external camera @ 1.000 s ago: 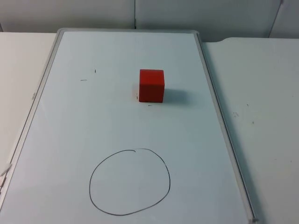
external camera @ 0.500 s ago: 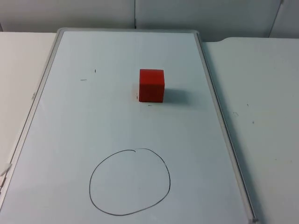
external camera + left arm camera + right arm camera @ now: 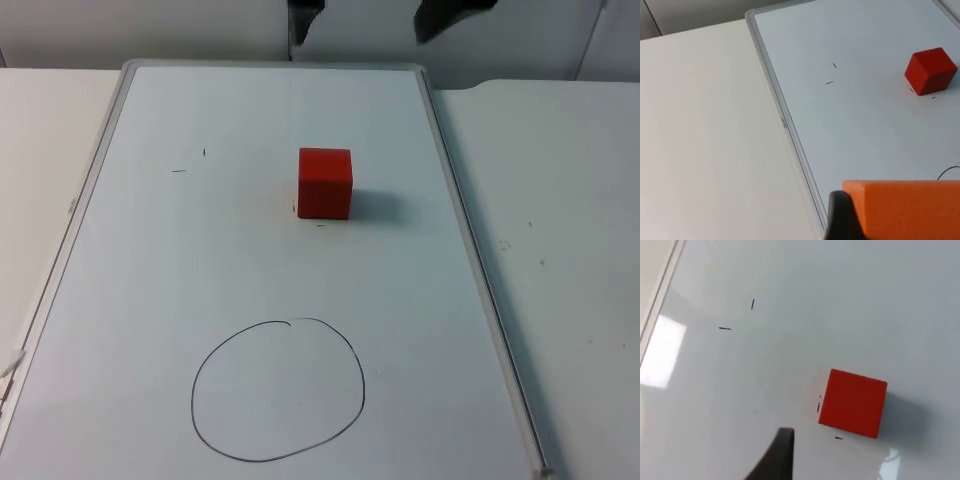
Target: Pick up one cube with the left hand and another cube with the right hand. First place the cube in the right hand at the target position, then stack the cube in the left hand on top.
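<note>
The left gripper (image 3: 890, 215) holds an orange cube (image 3: 907, 209) against a black fingertip (image 3: 840, 217), seen in the left wrist view with the whiteboard's long side edge beneath it. In the top view this gripper (image 3: 303, 18) is out of sight.

The right gripper (image 3: 450, 15) hangs over the far edge, toward the far right corner of the board; its fingers are apart. One black fingertip (image 3: 772, 457) of it shows in the right wrist view, just beside the red cube (image 3: 853, 402) but apart from it.

The red cube (image 3: 325, 182) sits flat on the board's surface, roughly midway between the long side edges and nearer the far edge than the near one, well apart from both grippers. Short black pen ticks lie at its base (no readable writing). Two more ticks (image 3: 190, 162) lie toward the left edge.

A hand-drawn black circle (image 3: 278, 390) lies near the near edge of the board, with nothing inside it. The board lies on the white table (image 3: 560, 250).
</note>
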`<action>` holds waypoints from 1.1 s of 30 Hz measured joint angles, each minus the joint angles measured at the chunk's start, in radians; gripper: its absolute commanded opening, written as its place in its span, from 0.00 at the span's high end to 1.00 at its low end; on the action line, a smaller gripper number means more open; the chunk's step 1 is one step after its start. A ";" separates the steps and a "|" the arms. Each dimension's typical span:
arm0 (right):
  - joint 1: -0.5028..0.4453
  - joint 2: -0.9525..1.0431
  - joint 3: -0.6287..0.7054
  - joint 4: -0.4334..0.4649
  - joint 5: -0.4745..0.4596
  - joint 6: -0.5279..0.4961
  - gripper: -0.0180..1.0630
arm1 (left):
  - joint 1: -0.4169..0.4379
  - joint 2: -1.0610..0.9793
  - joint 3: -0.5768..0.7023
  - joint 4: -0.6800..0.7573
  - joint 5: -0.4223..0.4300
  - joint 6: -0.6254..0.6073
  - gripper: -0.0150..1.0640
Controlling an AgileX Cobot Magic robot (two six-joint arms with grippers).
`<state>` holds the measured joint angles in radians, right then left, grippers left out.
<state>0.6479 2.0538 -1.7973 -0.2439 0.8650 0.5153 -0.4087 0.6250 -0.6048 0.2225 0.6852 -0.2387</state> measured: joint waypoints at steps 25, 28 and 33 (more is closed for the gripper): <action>0.000 0.370 -0.221 -0.015 0.048 0.134 0.15 | 0.000 0.000 0.000 -0.002 -0.012 0.000 0.87; 0.000 0.383 -0.221 -0.015 0.048 0.138 0.17 | 0.000 0.000 0.000 -0.002 -0.012 0.000 0.87; -0.018 0.402 -0.221 -0.013 0.042 0.153 0.23 | 0.000 0.000 0.000 -0.002 -0.012 0.000 0.87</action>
<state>0.6299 2.4560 -2.0183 -0.2564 0.9074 0.6678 -0.4087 0.6250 -0.6048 0.2206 0.6730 -0.2387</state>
